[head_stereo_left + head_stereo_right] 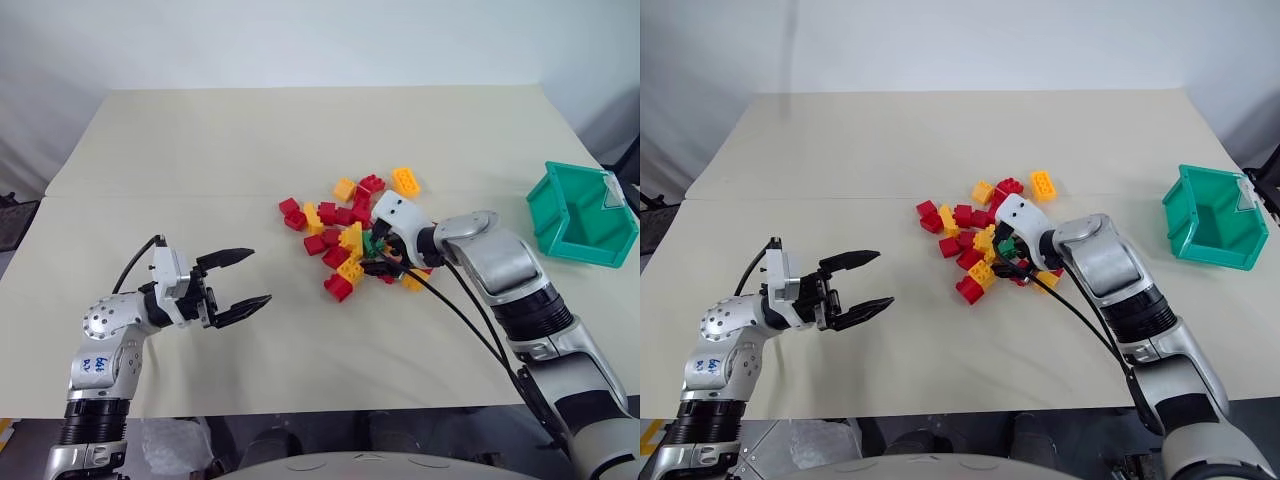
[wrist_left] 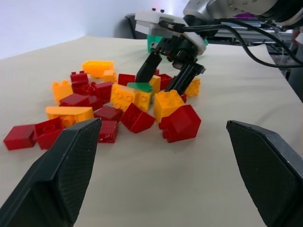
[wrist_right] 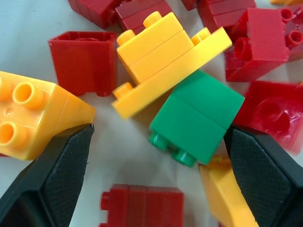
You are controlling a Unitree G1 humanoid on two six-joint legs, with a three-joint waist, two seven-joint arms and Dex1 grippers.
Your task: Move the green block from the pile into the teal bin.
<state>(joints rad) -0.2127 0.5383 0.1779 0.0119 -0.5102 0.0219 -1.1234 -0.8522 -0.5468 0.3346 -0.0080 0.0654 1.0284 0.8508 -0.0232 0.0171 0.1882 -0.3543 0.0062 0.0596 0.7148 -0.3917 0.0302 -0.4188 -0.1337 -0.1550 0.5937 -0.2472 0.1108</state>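
The green block (image 3: 196, 120) lies in the pile (image 1: 345, 235) of red and yellow bricks at the table's middle, partly under a yellow brick (image 3: 165, 61). My right gripper (image 1: 378, 262) points down into the pile's right side and is open. In the right wrist view its two black fingers (image 3: 57, 179) stand on either side of the green block, which lies nearer one of them. The left wrist view shows the green block (image 2: 139, 87) just beside those fingers. The teal bin (image 1: 548, 215) stands at the table's right edge. My left gripper (image 1: 258, 277) hovers open and holds nothing, left of the pile.
The beige table (image 1: 250, 140) has bare room behind the pile and between the pile and the bin. A black cable (image 1: 470, 320) runs along my right arm. A red brick (image 1: 338, 288) and a yellow one (image 1: 405, 180) mark the pile's near and far edges.
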